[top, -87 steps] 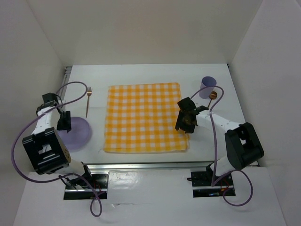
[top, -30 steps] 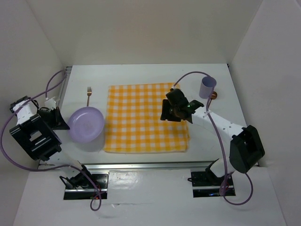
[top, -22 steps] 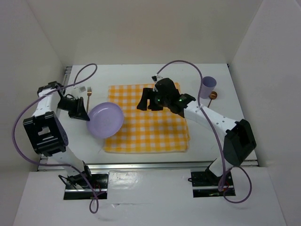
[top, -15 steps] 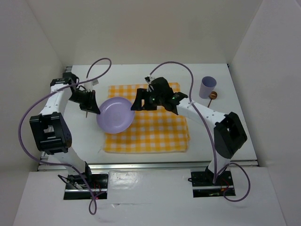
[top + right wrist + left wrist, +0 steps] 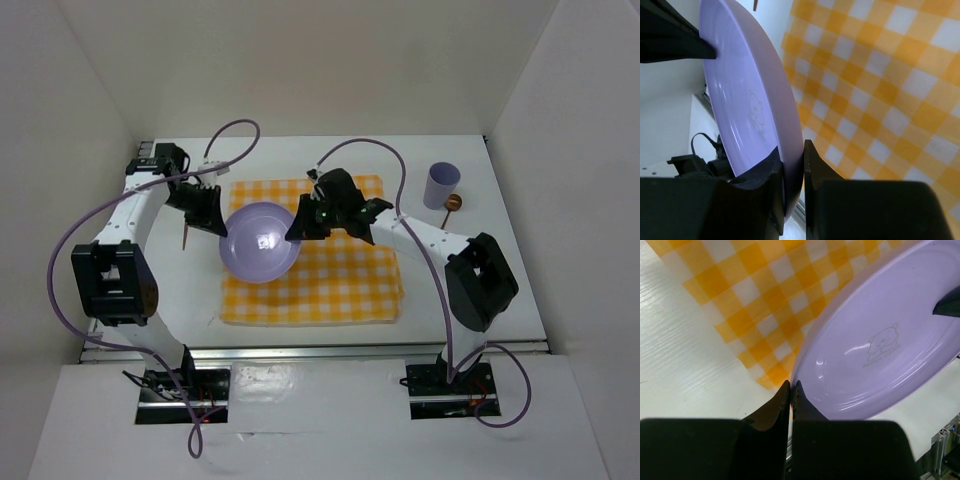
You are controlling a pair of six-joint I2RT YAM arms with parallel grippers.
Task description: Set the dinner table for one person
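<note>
The plate [image 5: 258, 243] was held over the left part of the checked cloth [image 5: 340, 270], its left edge overhanging the cloth's left border. Its underside was clear of the cloth. It was pinched from two opposite sides. The left gripper [image 5: 213, 220] was clamped tight on the rim facing away from the cloth's middle. The right gripper [image 5: 297, 228] was set astride the rim facing that middle, one finger on each face, and appeared to be closed on it. The line between the two grips ran roughly along the cloth's width, so the plate lay directly between the tools, with the cloth's centre on the right gripper's side. A short carry toward that centre was judged to be the move in hand, with one grip needing to give way before the plate could be set down. The cloth's middle and right half lay bare. A fork [image 5: 185, 238] lay on the dinner table [image 5: 493, 225] just beyond the cloth's left border, partly hidden by the left arm. A cup [image 5: 441, 185] stood well apart, past the cloth's far right corner.
</note>
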